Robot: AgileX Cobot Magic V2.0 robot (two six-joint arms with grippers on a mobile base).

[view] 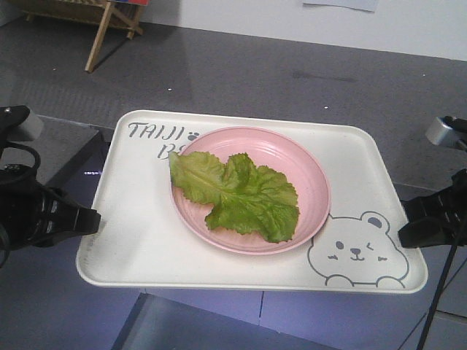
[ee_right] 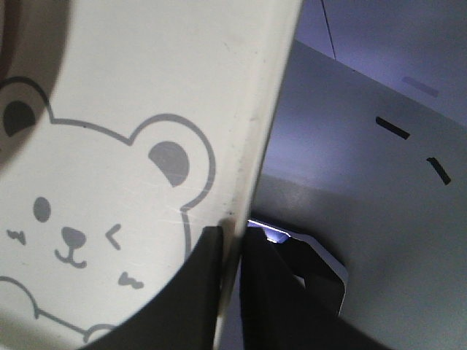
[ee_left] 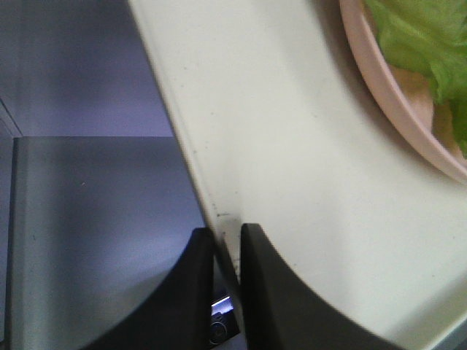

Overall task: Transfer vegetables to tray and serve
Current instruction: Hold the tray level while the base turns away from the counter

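Vegetables already aboard: lettuce on pink plate, near the middle of the tray. Both short edges of the tray pinched: left gripper clamped on the left rim, right gripper clamped on the right rim beside the bear drawing. Transfer apparently done. Tray seemingly held clear of the surface beneath. Only carrying and serving to go.

Lettuce leaf on plate; plate mid-tray; bear drawing near-right corner.
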